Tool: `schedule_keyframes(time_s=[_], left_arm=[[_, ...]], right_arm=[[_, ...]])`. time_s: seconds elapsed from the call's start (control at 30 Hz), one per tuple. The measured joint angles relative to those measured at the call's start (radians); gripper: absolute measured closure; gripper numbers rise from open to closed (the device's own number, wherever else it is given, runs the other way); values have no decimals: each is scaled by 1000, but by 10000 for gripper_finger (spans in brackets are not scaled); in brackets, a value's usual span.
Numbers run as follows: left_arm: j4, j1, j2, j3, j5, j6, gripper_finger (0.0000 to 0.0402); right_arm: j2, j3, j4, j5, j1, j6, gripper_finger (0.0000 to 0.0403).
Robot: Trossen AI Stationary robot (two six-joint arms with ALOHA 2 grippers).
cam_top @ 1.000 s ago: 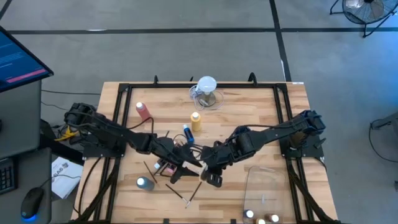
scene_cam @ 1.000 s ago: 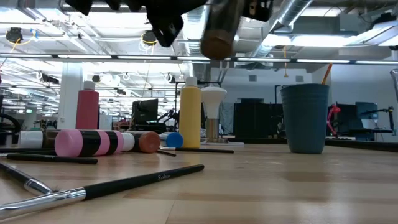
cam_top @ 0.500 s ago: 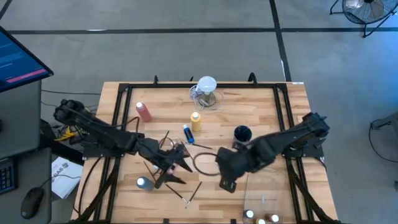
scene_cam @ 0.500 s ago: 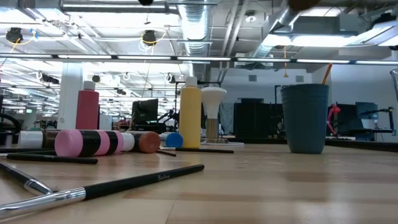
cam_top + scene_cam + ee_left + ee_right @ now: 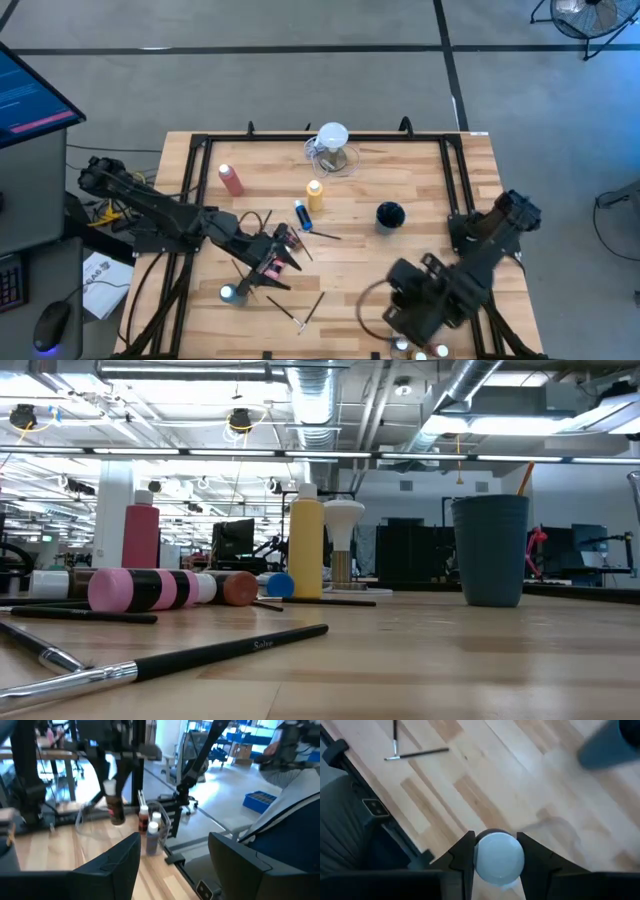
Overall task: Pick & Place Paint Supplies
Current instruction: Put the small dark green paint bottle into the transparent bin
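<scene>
Near the table's five o'clock edge, the right gripper (image 5: 494,851) clamps a white-capped paint bottle (image 5: 499,857). At eight o'clock the left gripper (image 5: 283,262) stands wide, empty. One paintbrush (image 5: 190,657) reads "Salon".

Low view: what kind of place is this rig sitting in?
Most likely an open-plan robotics lab or industrial workshop. Exposed silver ducting runs under the ceiling, dark workstations with monitors stand behind the butcher-block table, and the high view shows bare concrete floor around it.
</scene>
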Motion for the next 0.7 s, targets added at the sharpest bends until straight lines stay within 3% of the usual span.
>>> schedule_keyframes(time_s=[0.33,0.7], left_arm=[[-3,-7,-63,-1,1,103,183],[-2,18,-95,-1,1,160,183]], right_arm=[[2,-160,-41,6,167,472,298],[2,-328,113,54,192,573,298]])
